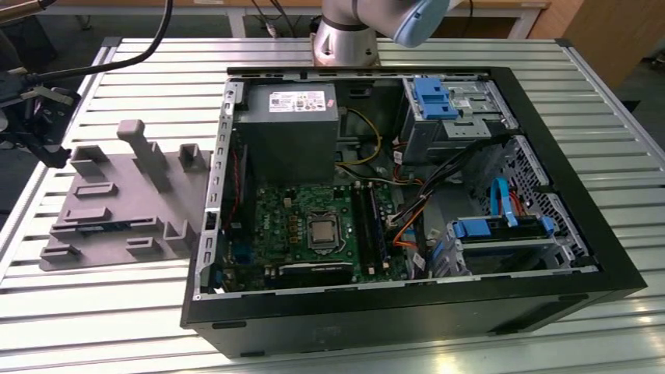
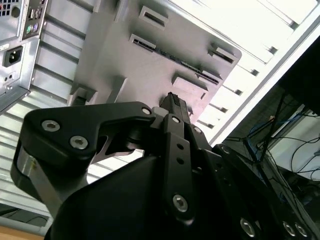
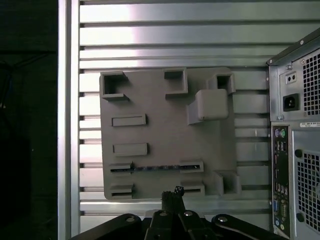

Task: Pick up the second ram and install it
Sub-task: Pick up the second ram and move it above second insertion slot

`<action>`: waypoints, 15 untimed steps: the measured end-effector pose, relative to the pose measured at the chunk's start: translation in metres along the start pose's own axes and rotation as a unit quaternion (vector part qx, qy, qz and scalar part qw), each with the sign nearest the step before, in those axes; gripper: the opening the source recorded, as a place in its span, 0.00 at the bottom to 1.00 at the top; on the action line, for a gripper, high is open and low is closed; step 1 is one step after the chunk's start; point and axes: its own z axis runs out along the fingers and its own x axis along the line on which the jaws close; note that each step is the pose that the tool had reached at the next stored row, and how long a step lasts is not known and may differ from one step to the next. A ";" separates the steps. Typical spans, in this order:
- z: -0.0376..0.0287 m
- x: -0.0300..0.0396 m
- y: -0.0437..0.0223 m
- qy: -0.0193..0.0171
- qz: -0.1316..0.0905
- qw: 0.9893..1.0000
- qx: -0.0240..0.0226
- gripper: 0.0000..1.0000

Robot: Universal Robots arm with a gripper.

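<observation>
Gripper (image 3: 172, 192) by the grey holder's (image 3: 150, 100) edge, jaws drawn together on nothing.
One ram (image 3: 152, 169) sits in a holder slot near the tips, with nothing between them. One open case (image 1: 416, 312) stands beside the holder, on the exterior view's right, with two blue brackets (image 1: 431, 97) inside. The bench (image 1: 124, 312) is ribbed metal, with dark floor past its edge.
</observation>
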 end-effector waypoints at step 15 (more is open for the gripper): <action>0.0007 0.0002 0.0000 0.005 -0.131 0.991 0.001 0.11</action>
